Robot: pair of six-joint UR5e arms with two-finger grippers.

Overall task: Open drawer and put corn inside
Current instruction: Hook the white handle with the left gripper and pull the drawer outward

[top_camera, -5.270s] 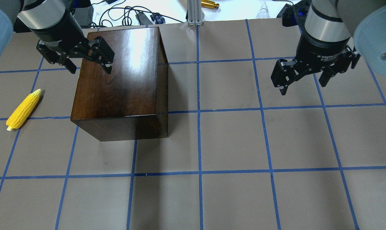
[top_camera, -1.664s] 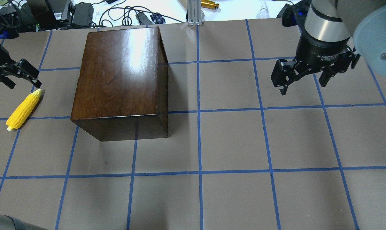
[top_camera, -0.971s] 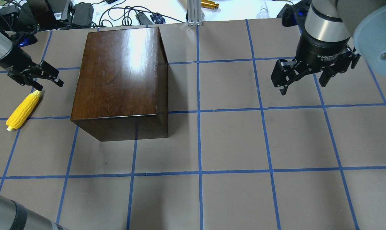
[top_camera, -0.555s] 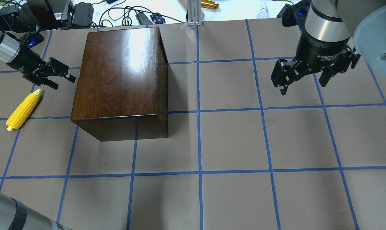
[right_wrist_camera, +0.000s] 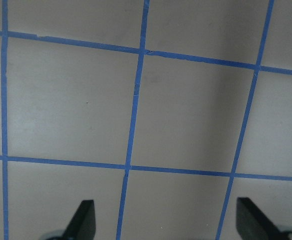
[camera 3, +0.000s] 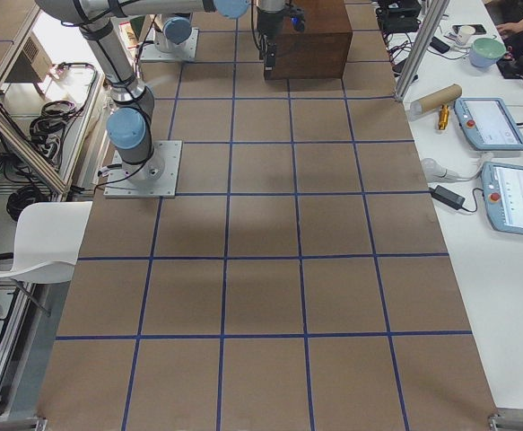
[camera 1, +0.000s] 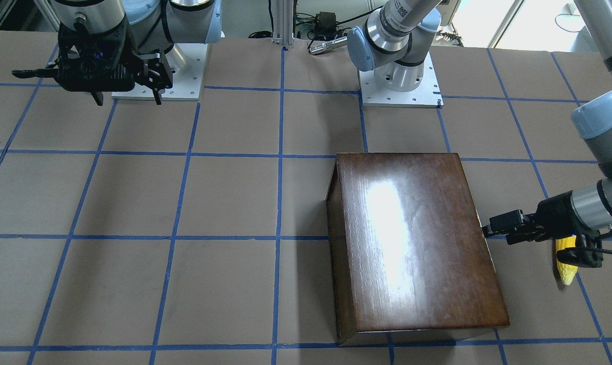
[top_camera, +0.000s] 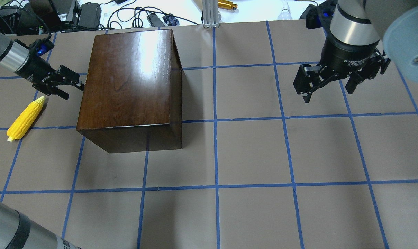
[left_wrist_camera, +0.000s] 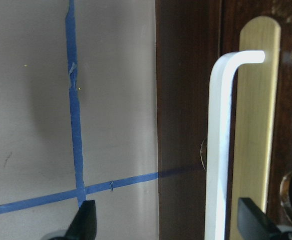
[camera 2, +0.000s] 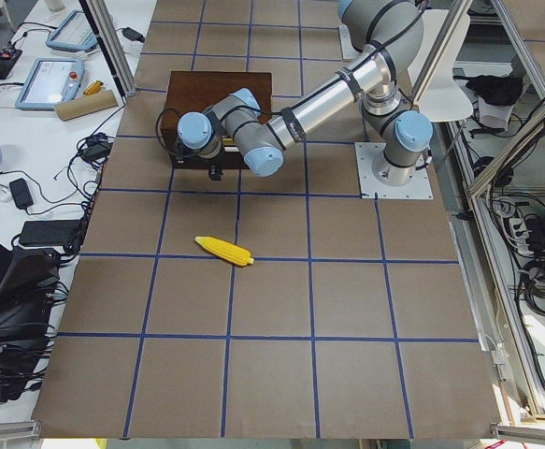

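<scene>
L gripper [top_camera: 73, 90], fingers apart, has closed in since a sec ago onto the handle [left_wrist_camera: 218, 150] of the shut drawer [left_wrist_camera: 286, 110]; corn [top_camera: 25, 118] unmoved near box [top_camera: 126, 79]; R gripper [top_camera: 328, 93] apart, unmoved.

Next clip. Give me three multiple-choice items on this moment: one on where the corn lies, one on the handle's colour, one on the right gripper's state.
1. Where does the small yellow toy corn cob lie relative to the glossy dark-brown wooden box?
A. On top of it
B. On the brown grid-taped table beside it
C. Inside it

2. What colour is the bar handle on the box's front?
A. White
B. Red
C. Black

3. What state is the right gripper in?
A. Shut on the corn
B. Shut on the handle
C. Open, holding nothing

Answers:
1 B: the overhead view shows the cob flat on the table, apart from the box.
2 A: the left wrist view shows a white bar over a brass-coloured plate.
3 C: its fingers are spread, with only table between them.
</scene>
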